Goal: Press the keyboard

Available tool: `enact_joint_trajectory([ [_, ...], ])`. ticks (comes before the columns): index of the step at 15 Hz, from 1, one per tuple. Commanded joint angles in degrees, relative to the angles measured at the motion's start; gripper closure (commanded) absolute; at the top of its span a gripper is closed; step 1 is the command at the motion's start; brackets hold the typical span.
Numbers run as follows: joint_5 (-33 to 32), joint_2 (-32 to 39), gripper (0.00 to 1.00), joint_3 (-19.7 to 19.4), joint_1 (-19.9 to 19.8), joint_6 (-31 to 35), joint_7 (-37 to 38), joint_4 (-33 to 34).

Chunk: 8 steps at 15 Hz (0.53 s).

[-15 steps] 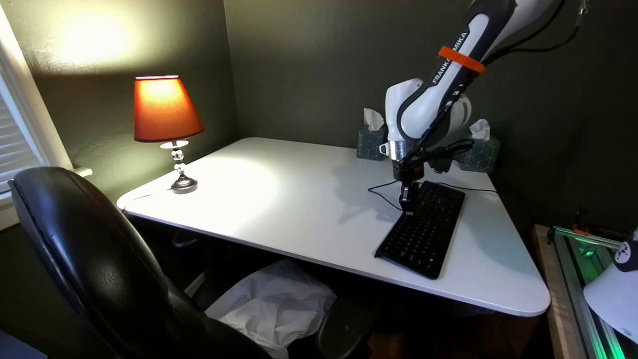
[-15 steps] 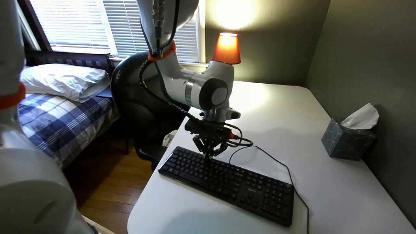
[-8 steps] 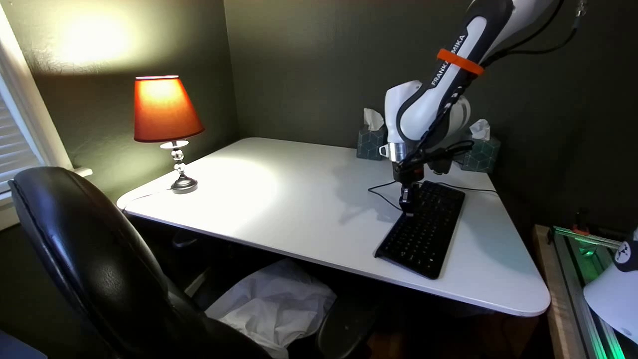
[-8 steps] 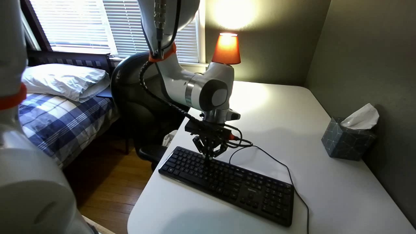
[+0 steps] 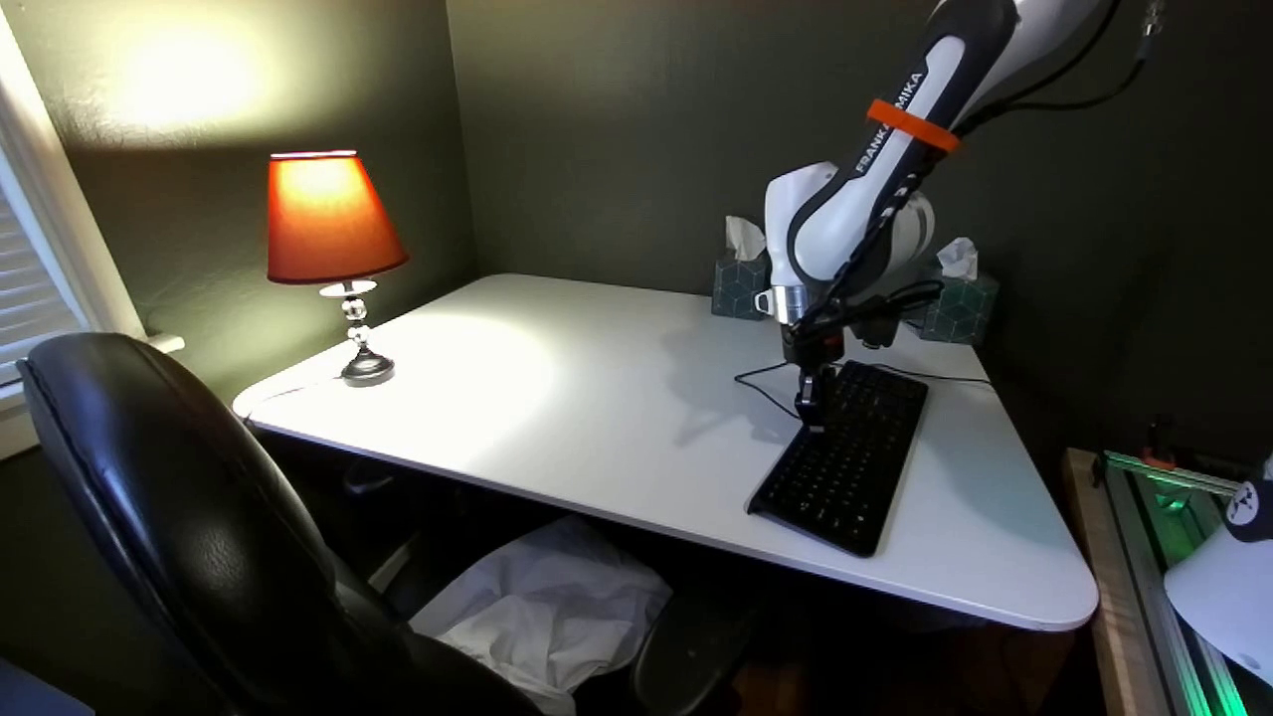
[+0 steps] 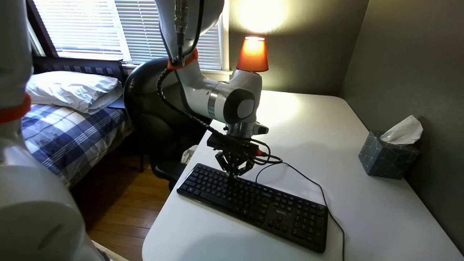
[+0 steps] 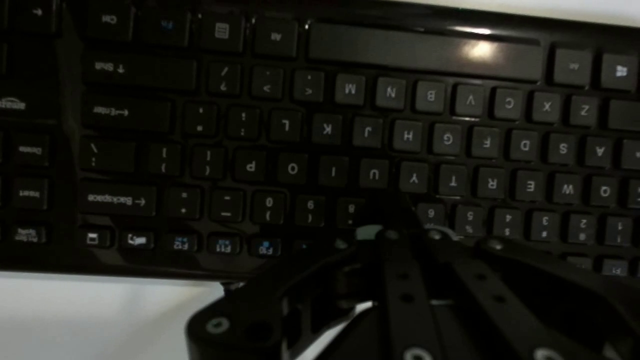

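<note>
The keyboard is a long black board with dark keys. It lies flat on the white desk and shows in both exterior views [image 5: 855, 467] [image 6: 275, 214]. In the wrist view the keyboard [image 7: 327, 129] fills most of the picture, with its letters upside down. My gripper points straight down over its back rows in both exterior views [image 5: 813, 423] [image 6: 232, 177]. In the wrist view the gripper [image 7: 392, 215] is shut and holds nothing. Its dark fingertips cover the spot between the 8 and 6 keys. I cannot tell whether they touch the keys.
The keyboard's thin cable [image 6: 320, 188] runs across the white desk [image 5: 597, 398]. Tissue boxes [image 5: 738, 288] [image 5: 958, 308] stand at the desk's back edge. A lit lamp [image 5: 333, 219] with a red-orange shade stands at the far end. A black chair [image 5: 179, 517] stands beside the desk.
The arm has shifted very slightly, and the gripper sits a touch lower in an exterior view. It stays over the same part of the keyboard. The keyboard has not moved.
</note>
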Motion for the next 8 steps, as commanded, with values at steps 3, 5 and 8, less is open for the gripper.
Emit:
enact_joint_trajectory([
  [3,0.60,1.73,1.00,0.36,-0.37,-1.58,0.39,1.74],
  [5,0.57,1.64,1.00,0.36,-0.35,-1.52,0.41,1.65],
  [8,0.44,1.09,1.00,0.30,-0.30,-1.43,0.51,1.28],
])
